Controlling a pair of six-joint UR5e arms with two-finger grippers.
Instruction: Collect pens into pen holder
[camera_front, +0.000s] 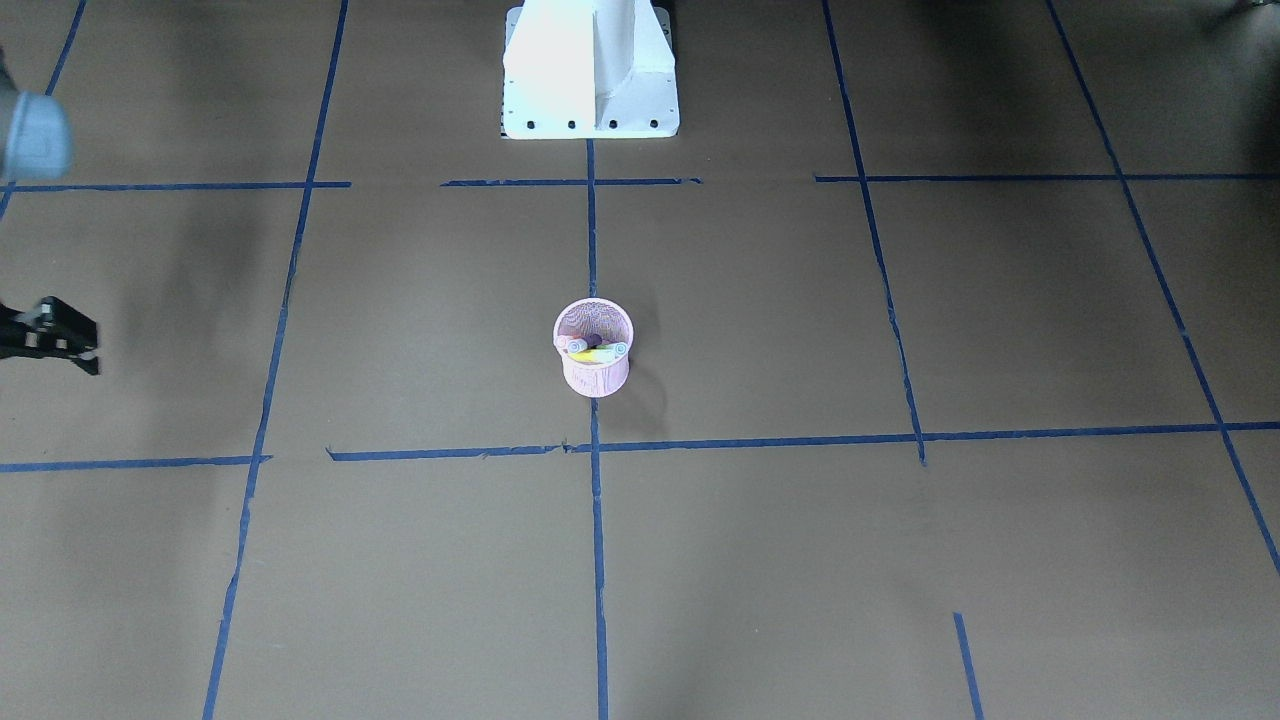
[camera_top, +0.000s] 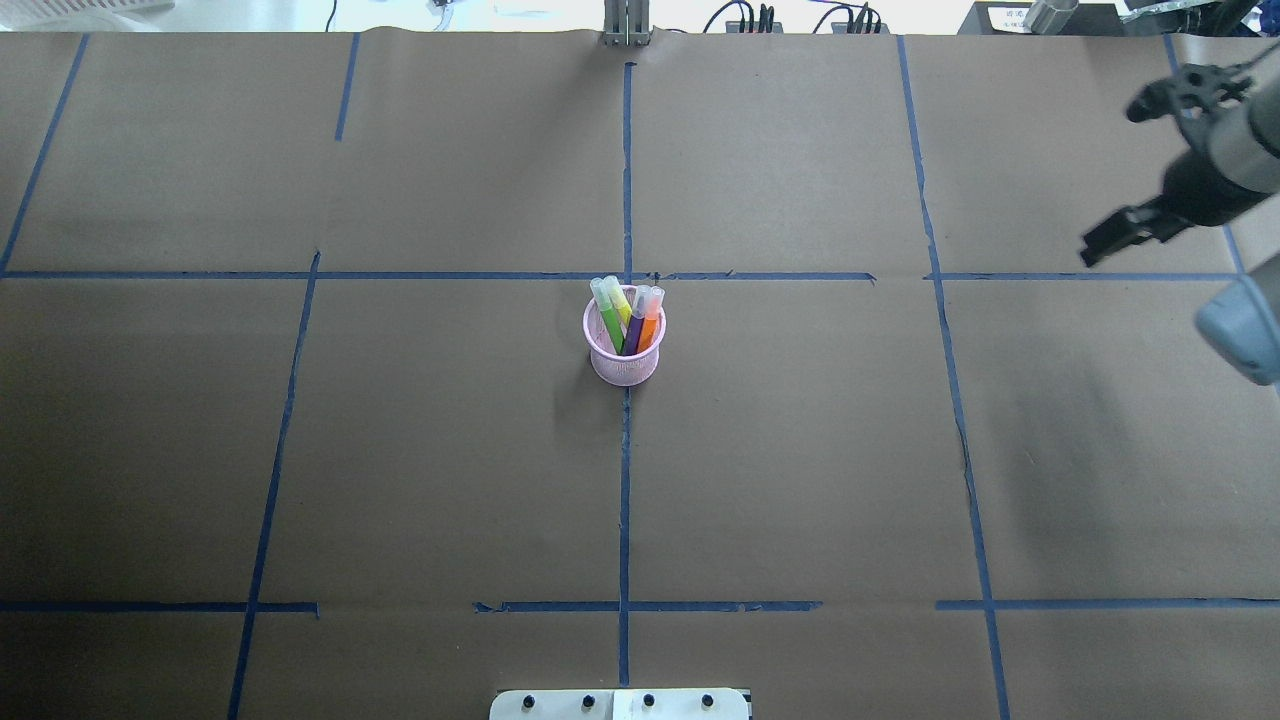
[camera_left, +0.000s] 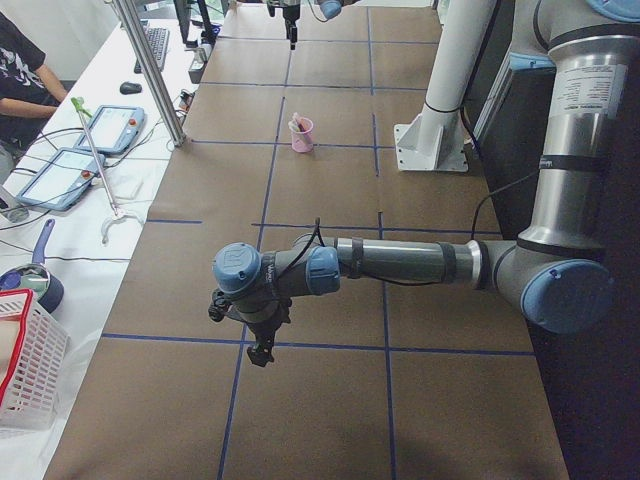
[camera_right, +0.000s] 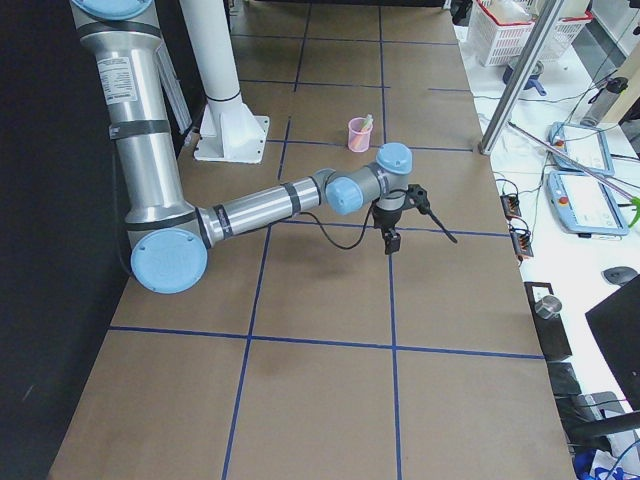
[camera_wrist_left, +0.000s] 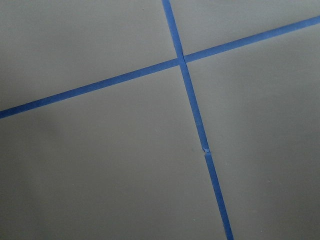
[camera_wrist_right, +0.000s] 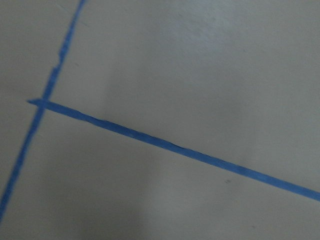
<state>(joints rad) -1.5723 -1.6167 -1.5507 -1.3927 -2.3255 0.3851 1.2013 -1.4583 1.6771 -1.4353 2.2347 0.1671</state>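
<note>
The pink mesh pen holder (camera_top: 624, 362) stands upright at the table's middle, where the tape lines cross; it also shows in the front view (camera_front: 595, 378). A green pen (camera_top: 610, 322), a purple pen (camera_top: 635, 330), an orange pen (camera_top: 650, 327) and a yellow one (camera_top: 620, 300) stand inside it, cap ends up. My right gripper (camera_top: 1112, 185) is open and empty, far to the right of the holder and above the table. My left gripper (camera_left: 245, 325) shows only in the left side view, near the table's left end; I cannot tell whether it is open or shut.
The white robot base (camera_front: 590, 70) stands at the table's near middle edge. Blue tape lines (camera_top: 625, 480) cross the brown table. Beyond the far edge are a metal post (camera_left: 150, 70), tablets (camera_left: 110, 125), a white basket (camera_left: 25, 360) and a seated person (camera_left: 20, 80).
</note>
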